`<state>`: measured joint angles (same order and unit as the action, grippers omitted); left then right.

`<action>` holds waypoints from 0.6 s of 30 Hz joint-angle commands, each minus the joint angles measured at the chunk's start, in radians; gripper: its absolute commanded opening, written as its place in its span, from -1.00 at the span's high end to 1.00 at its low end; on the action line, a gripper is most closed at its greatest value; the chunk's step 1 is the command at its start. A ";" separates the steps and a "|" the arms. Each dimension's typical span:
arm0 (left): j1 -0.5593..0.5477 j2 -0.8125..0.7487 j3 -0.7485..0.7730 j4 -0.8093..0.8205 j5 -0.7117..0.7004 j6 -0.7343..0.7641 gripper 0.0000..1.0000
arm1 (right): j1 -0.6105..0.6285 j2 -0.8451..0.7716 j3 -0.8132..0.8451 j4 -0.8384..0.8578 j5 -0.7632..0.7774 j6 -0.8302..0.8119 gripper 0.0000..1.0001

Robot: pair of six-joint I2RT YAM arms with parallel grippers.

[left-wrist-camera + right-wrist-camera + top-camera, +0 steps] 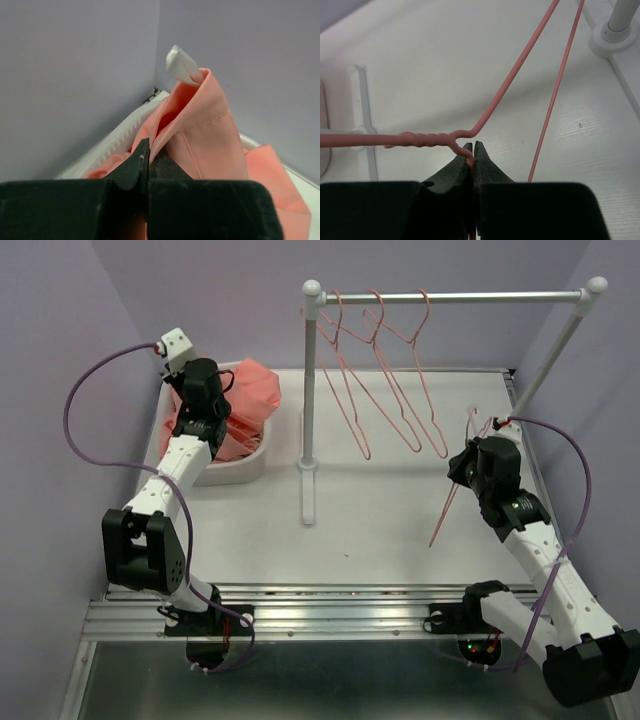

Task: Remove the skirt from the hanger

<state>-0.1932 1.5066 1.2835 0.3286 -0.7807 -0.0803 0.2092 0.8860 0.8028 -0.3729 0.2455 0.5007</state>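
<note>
Jaws of the left gripper [148, 150] are together, clamped on a fold of the one salmon-pink skirt [210, 135]. The skirt sits bunched in a single white tub [245, 468] at the upper left of the top view. One white label [180, 65] stands up from the top of the pinched fold. Jaws of the right gripper [472, 150] are likewise together, clamped on one pink wire hanger [510, 85] just below its twisted neck, at the right of the top view and well apart from the skirt. One white rack [309, 390] stands on the bench [400, 530] at centre. Three more pink wire hangers [352, 412] hang on its rail, making four counted.
</note>
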 commanded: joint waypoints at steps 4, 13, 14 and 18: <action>0.078 0.027 -0.153 -0.046 0.000 -0.305 1.00 | -0.005 0.002 -0.013 0.060 -0.015 -0.013 0.99; 0.081 0.302 -0.056 -0.307 0.024 -0.415 1.00 | -0.005 -0.005 -0.005 0.054 -0.017 -0.017 0.99; 0.080 0.311 -0.055 -0.313 0.029 -0.421 1.00 | -0.005 -0.009 -0.004 0.054 -0.017 -0.017 0.99; 0.081 0.325 -0.042 -0.353 0.049 -0.431 1.00 | -0.005 -0.010 0.004 0.049 -0.029 -0.019 0.99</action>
<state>-0.1116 1.8545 1.2022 0.0692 -0.7467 -0.4675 0.2092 0.8921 0.8013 -0.3729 0.2276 0.4969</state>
